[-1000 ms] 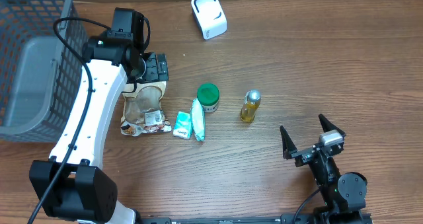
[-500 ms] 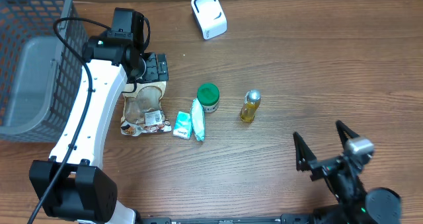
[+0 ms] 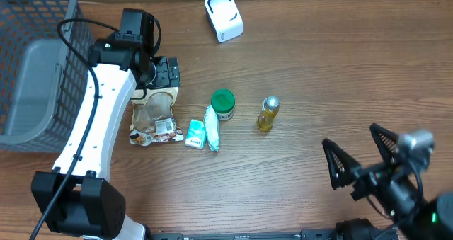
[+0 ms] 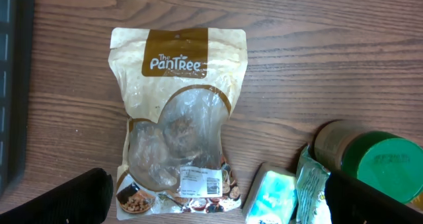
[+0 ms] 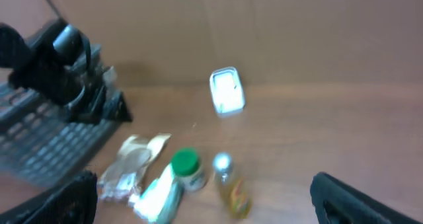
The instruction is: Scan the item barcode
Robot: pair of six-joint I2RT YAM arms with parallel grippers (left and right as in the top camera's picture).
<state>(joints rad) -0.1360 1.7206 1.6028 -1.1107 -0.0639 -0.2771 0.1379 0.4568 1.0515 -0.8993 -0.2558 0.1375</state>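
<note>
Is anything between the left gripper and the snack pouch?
Nothing visible. The open left gripper hangs above the snack pouch, whose top is bare; the green-lidded jar and small packet lie beside it, not over it.

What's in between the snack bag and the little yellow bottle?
From overhead, between the bag and the bottle lie a small teal packet, a longer teal pack and a green-lidded jar.
</note>
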